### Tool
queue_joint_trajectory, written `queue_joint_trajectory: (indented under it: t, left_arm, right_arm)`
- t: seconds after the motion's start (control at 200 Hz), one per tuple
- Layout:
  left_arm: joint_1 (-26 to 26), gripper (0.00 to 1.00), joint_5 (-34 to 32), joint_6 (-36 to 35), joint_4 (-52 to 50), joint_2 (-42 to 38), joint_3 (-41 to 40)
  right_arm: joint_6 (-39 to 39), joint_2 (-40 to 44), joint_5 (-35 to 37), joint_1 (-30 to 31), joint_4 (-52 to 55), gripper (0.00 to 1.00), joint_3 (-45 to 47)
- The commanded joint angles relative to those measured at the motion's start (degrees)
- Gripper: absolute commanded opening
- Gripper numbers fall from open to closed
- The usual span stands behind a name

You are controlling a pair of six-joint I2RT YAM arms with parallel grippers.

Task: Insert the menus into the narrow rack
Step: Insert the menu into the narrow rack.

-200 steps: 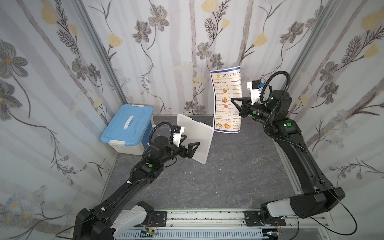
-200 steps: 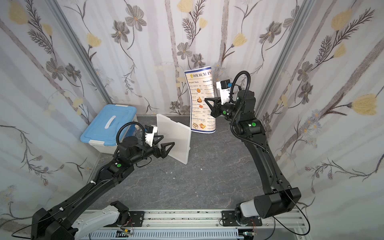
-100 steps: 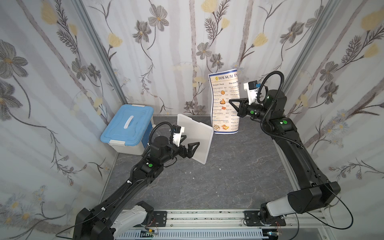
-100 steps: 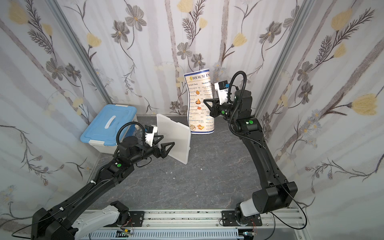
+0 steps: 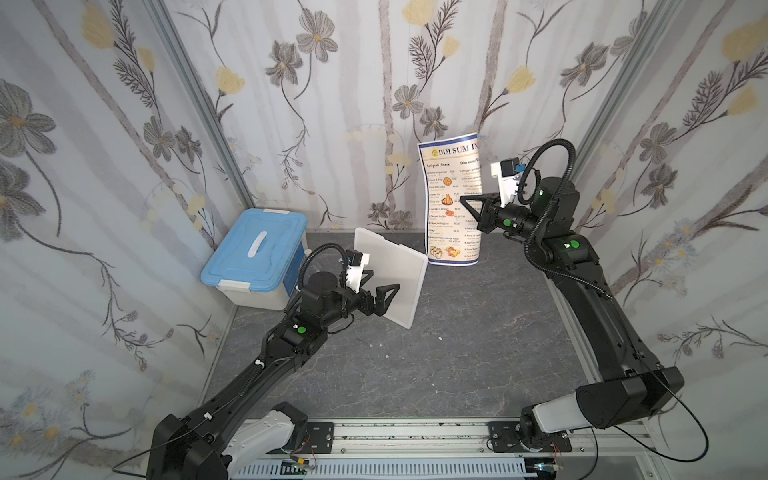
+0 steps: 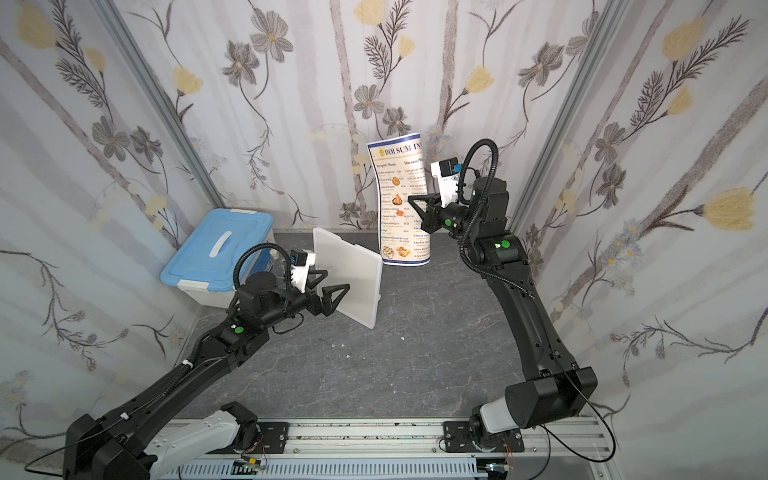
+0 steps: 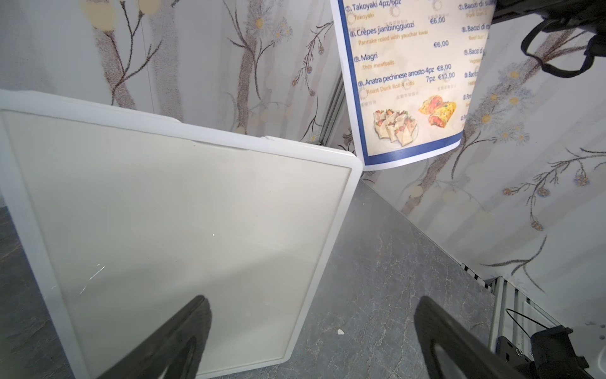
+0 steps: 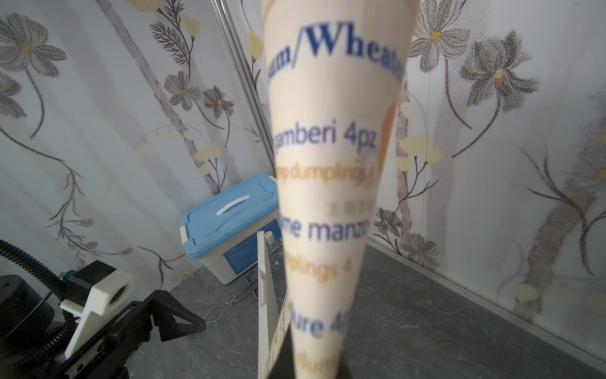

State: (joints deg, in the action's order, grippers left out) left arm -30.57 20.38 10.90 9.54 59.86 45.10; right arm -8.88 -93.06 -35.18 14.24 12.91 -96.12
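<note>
We are gripping the menu [image 5: 451, 199] with the right jaws closed on its right edge, about halfway up the sheet. It is hanging upright and slightly bowed at the far side of the tabletop [image 5: 478, 332], right of centre, with its printed face turned toward the near side. Its lower edge is hanging clear of the tabletop, just beyond the upper far corner of the rack [image 5: 405, 266] and apart from it, so the menu is wholly outside the rack. The rack is standing on edge, left of centre. We are holding the left jaws spread wide and empty just beside the rack's near face; we cannot tell whether a tip is touching it. A blue-lidded box [image 5: 253, 253] is sitting at the far left.
</note>
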Motion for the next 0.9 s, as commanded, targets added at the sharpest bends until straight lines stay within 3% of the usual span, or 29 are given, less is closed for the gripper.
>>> queue_joint_trajectory:
  t: [0.0, 0.894]
  left_arm:
    - [0.1, 1.0, 0.7, -0.7, 2.2, -0.2, -0.2]
    - [0.1, 1.0, 0.7, -0.8, 2.6, -0.4, -0.6]
  right_arm:
    - [0.9, -0.1, -3.1, 0.0, -0.7, 0.06, -0.5]
    - [1.8, 0.0, -3.0, -0.2, 0.7, 0.07, -2.2]
